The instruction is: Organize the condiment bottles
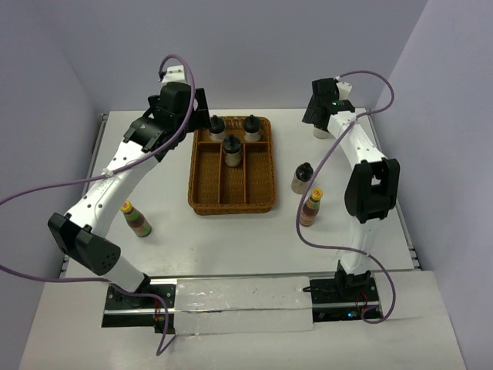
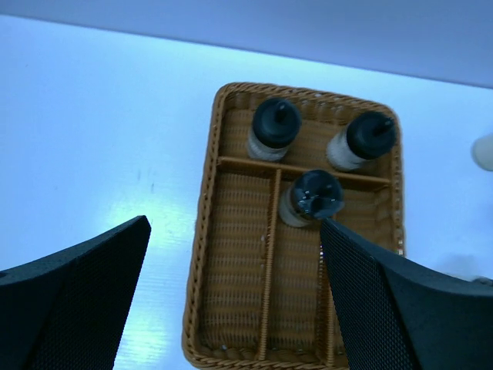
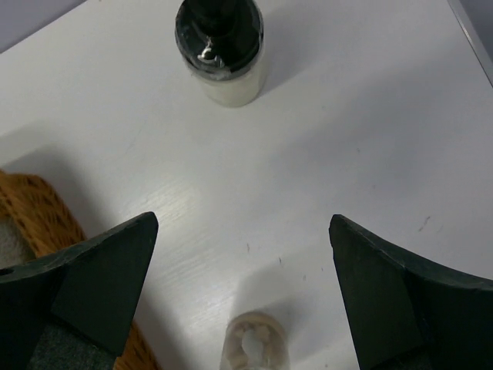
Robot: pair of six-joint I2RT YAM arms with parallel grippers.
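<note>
On the table (image 1: 231, 239), with 12 o'clock taken as the side far from the arm bases, the wicker tray (image 1: 231, 208) is placed in the centre. Three black-capped bottles are already stood in it. The far-left bottle (image 1: 217, 126) and the far-right bottle (image 1: 252, 127) are in the cross compartment at 12 o'clock, and the middle bottle (image 1: 232, 150) is at the far end of the middle long compartment. The left gripper (image 2: 233, 231) is raised near the tray's 11 o'clock corner, jaws spread wide, with nothing between them. Outside the tray, a dark-capped bottle (image 1: 302, 179) is seen at 3 o'clock, one yellow-capped bottle (image 1: 311, 206) at 4 o'clock, and the other yellow-capped bottle (image 1: 136, 219) at 8 o'clock, well apart.

The right gripper (image 3: 243, 223) is held wide and empty over the far right of the table. A squat bottle (image 3: 221, 46) is stood just ahead of it, at 12 o'clock in the wrist view. The step in hand is judged to be the approach to this bottle. For the next move, the jaws must be brought forward and lowered on both sides of the pale body, below the cap, and then closed. The bottle must be kept upright while it is carried toward 8 o'clock to a free compartment.
</note>
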